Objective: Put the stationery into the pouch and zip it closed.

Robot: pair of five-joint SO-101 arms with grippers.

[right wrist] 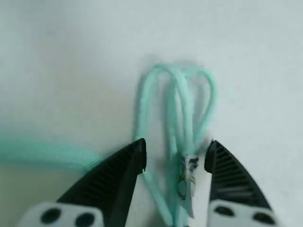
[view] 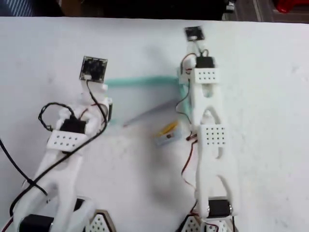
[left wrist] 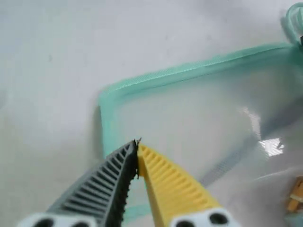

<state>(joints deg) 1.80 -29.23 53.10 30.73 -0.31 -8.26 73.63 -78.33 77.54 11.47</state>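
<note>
**A:** Where's the see-through plastic pouch with mint-green fabric trim (left wrist: 189,72) sitting, and who's on the zip?

**B:** It's flat in the middle of the white table (view: 270,96), between the two arms. The right hand (right wrist: 175,151) is the one at the zip end. It's spread, black ridged fingers either side of the looped mint-green cord (right wrist: 181,109), which has a little printed tag (right wrist: 188,179) on it. The cord sits right between the tips, not clamped yet.

**A:** And the other arm?

**B:** The left hand (left wrist: 137,144) has its grey and yellow fingers pressed together, tips on the clear film just inside the trim at the pouch's opposite corner. I can't tell if any film is actually caught.

**A:** Stationery in?

**B:** Looks like it. The slim grey pen (view: 147,116) and a small yellow-and-white item (view: 169,131) seem to be under the film. The trimmed edge runs crosswise from the right hand toward the left, so I reckon the pull goes along that line.
</note>
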